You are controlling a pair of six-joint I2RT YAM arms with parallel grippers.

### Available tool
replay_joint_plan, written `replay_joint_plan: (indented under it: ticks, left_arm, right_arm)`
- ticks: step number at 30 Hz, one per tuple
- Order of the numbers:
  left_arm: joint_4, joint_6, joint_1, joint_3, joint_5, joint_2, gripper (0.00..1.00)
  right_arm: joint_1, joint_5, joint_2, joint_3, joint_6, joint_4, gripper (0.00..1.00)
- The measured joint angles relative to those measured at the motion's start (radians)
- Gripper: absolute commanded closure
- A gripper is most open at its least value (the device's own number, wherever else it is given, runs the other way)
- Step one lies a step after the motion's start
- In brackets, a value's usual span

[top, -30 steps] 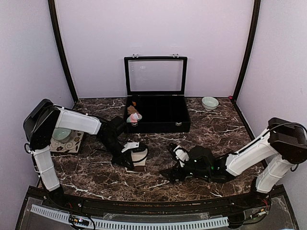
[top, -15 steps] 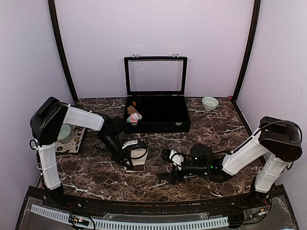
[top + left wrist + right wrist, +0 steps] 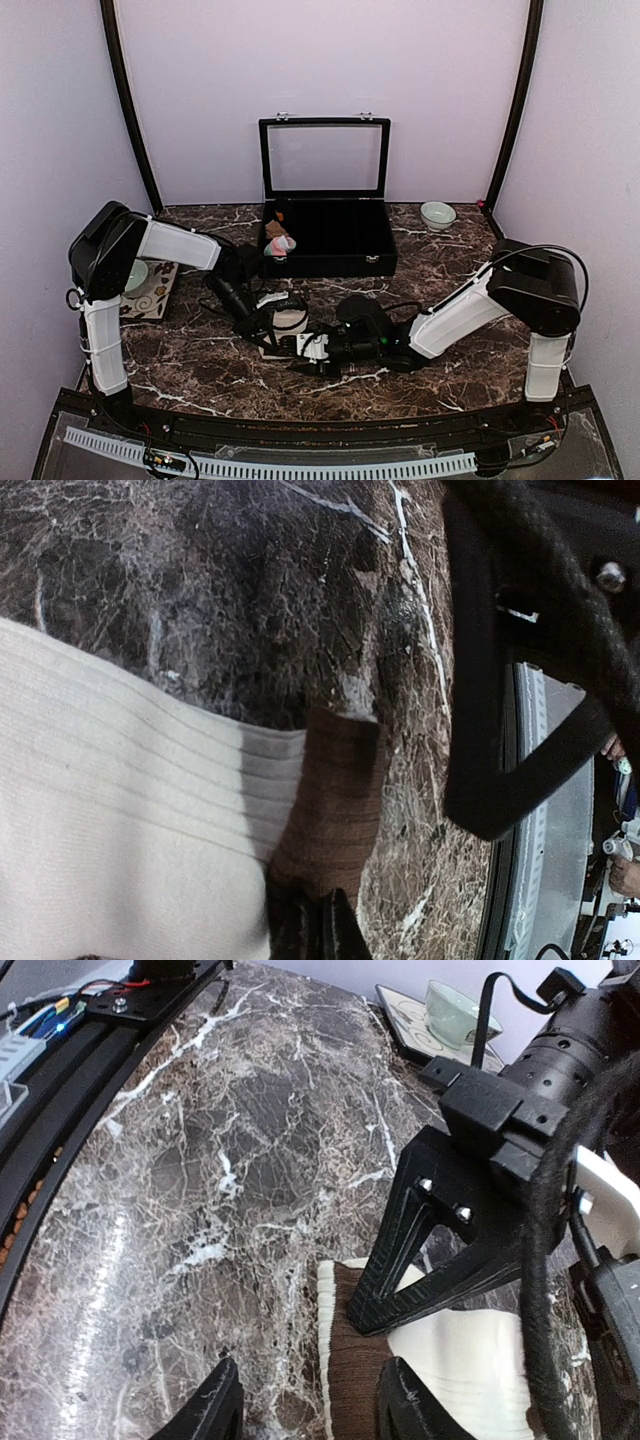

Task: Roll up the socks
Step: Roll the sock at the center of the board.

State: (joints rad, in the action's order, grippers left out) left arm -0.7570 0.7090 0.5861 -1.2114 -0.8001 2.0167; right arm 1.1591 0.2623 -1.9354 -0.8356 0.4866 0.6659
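Ribbed cream sock (image 3: 120,810) on veined marble (image 3: 250,1140) — left fingers (image 3: 425,1250) pinching brown cuff (image 3: 330,800) (knit, darker); right fingers (image 3: 215,1410) spread.

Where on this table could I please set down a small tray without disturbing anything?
The marble table is bare at right, between the green bowl, the black case and the right arm, and at front left, in front of the coaster. Centre front is crowded: the left end effector and right end effector meet at the cream sock.
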Motion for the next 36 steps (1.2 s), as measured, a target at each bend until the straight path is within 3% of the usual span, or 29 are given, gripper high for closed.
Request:
replay_joint_plan:
  ticks: [6, 12, 24, 28, 30, 32, 36]
  left_arm:
    - [0.000, 0.000, 0.000, 0.000, 0.001, 0.001, 1.00]
    - [-0.001, 0.001, 0.000, 0.000, 0.002, 0.001, 0.99]
    - [-0.016, 0.025, 0.000, -0.002, 0.010, 0.001, 0.97]
    - [-0.023, 0.034, 0.000, -0.003, 0.014, 0.001, 0.96]
    - [-0.027, 0.037, 0.000, -0.003, 0.016, 0.001, 0.91]
    - [-0.037, 0.039, -0.001, -0.003, 0.020, 0.001, 0.79]
    - [-0.052, 0.042, -0.006, 0.010, 0.014, -0.019, 0.65]
  right_arm:
    - [0.000, -0.023, -0.078, -0.056, 0.071, -0.042, 0.61]
    - [0.000, -0.060, -0.107, -0.079, 0.114, -0.048, 0.73]
    - [0.000, -0.122, -0.127, -0.107, 0.153, -0.063, 0.70]
    - [0.001, -0.131, -0.127, -0.123, 0.166, -0.088, 0.77]
    - [0.002, -0.133, -0.132, -0.138, 0.170, -0.109, 0.84]
    - [0.001, -0.130, -0.147, -0.174, 0.169, -0.145, 0.89]
    - [-0.003, -0.108, -0.156, -0.202, 0.159, -0.180, 0.94]
